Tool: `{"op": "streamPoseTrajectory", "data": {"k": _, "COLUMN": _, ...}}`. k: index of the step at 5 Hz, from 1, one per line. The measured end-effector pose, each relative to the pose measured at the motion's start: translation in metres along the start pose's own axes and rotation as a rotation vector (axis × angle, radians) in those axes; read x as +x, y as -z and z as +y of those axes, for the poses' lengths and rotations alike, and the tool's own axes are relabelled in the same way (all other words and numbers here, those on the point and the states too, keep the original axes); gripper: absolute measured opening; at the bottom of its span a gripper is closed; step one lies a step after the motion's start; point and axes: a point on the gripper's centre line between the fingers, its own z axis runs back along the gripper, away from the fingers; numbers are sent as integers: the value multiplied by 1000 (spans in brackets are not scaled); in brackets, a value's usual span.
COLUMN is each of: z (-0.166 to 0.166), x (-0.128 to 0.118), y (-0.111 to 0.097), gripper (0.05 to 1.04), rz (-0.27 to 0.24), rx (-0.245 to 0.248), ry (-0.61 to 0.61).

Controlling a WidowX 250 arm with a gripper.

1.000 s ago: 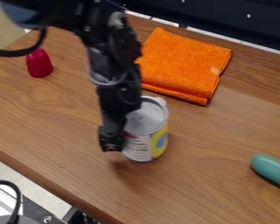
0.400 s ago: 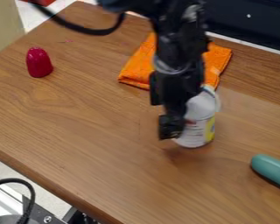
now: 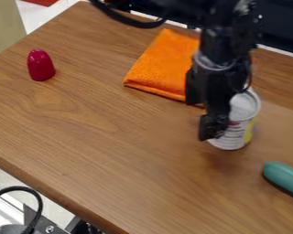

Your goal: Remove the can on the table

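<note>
White and yellow around its side, the grey-topped cylindrical can sits just right of the black two-finger gripper in the view, its long axis close to upright, the top leaning slightly right. 1 finger lies against the can's left side; the other is hidden, but I'd judge the pair open, not gripping the can. A soft shadow below suggests it stands on the brown wood-grain table. The black jointed arm comes from the top edge, wrist over the folded orange cloth, gripper pointing down. The next move probably calls for a grip on the can, a lift and a sideways carry past the table's edge, clear of the rounded teal object to the lower right.
</note>
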Motion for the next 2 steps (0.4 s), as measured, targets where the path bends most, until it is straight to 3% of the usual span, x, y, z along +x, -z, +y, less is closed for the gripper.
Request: {"op": "streamPoseTrajectory", "data": {"k": 2, "z": 0, "x": 30, "y": 1, "gripper": 999, "rz": -29, "rx": 3, "ry": -71}}
